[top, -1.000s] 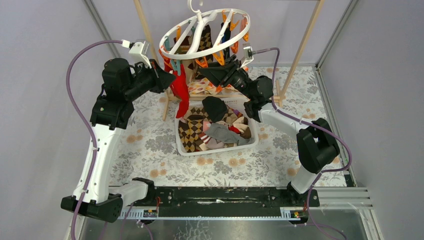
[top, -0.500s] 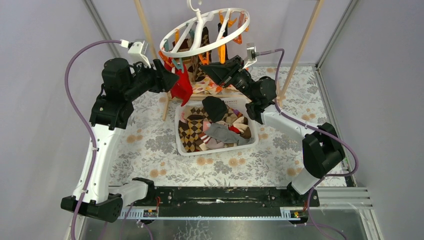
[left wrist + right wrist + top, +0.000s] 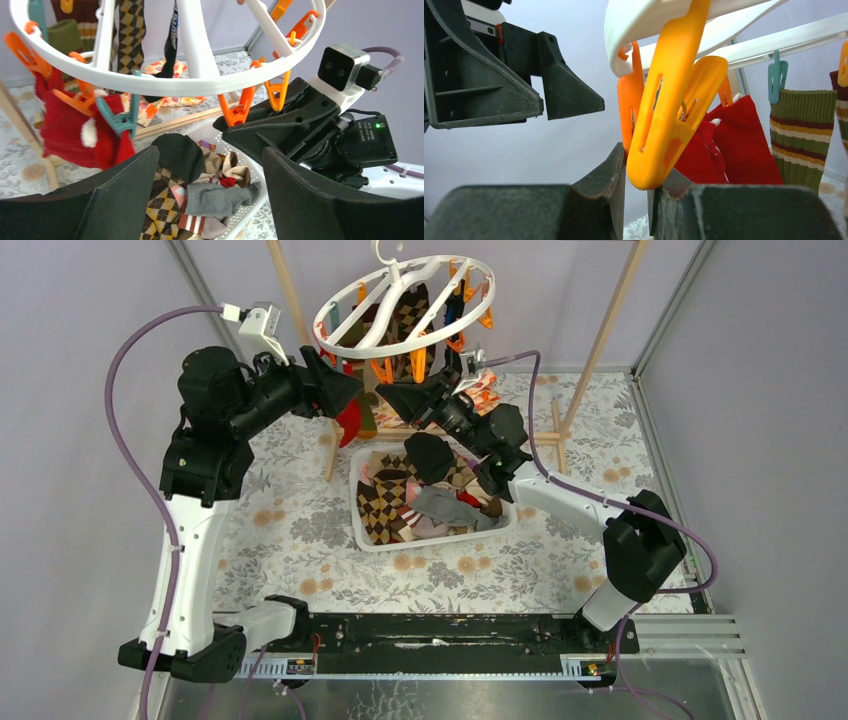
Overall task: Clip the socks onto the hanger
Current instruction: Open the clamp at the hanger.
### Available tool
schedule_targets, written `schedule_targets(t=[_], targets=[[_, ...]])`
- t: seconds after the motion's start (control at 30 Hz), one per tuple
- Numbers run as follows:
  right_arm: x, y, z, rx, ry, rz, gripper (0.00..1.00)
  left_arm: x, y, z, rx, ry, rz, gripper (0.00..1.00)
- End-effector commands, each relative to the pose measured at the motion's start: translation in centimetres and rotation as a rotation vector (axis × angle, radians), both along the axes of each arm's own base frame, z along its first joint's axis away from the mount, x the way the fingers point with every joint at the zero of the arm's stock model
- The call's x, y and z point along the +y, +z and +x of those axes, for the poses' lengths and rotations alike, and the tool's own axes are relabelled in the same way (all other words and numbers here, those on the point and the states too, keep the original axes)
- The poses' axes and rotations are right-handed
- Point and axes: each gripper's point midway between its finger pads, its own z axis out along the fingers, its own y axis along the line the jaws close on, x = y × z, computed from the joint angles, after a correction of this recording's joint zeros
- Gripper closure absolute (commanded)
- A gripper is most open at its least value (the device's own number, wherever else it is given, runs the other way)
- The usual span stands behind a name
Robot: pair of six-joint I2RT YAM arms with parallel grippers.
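The hanger [image 3: 398, 288], a white ring with orange and teal clips, hangs at the top centre. A red sock [image 3: 70, 135] hangs from a teal clip [image 3: 117, 117], close to my left gripper [image 3: 210, 150]. That gripper [image 3: 352, 392] is open with nothing between its fingers. Argyle [image 3: 131, 35], black and olive striped [image 3: 801, 135] socks hang on other clips. My right gripper [image 3: 639, 170] is under the ring's front edge. It is shut on the lower tip of an orange clip [image 3: 669, 115]. Several loose socks [image 3: 420, 495] fill the basket below.
The white slotted basket [image 3: 440, 538] stands mid-table on the floral tablecloth [image 3: 300, 530]. Pale wooden poles [image 3: 600, 340] rise behind the hanger. An orange-and-cream floral cloth [image 3: 167, 100] lies behind the basket. Both grippers nearly face each other under the ring.
My left gripper has opened, let go of the red sock and moved up. My right gripper has narrowed onto an orange clip and shifted left. The hanger has swung slightly.
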Motion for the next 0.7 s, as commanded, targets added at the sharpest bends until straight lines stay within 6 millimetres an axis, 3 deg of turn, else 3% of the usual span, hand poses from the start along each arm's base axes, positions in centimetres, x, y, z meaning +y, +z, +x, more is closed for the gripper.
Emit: schedule_targets(t=[0.0, 0.2, 0.67], targets=[[0.2, 3.4, -0.8, -0.082, -0.054, 0.035, 1.0, -1.5, 0.2, 0.3, 0.035, -0.071, -0.048, 0.17], [1.3, 2.9, -0.9, -0.079, -0.074, 0.005, 1.0, -2.7, 0.6, 1.3, 0.04, -0.109, -0.087, 0.17], [2.9, 2.5, -1.1, -0.082, -0.1, -0.037, 1.0, -3.3, 2.4, 2.2, -0.004, -0.121, -0.155, 0.2]])
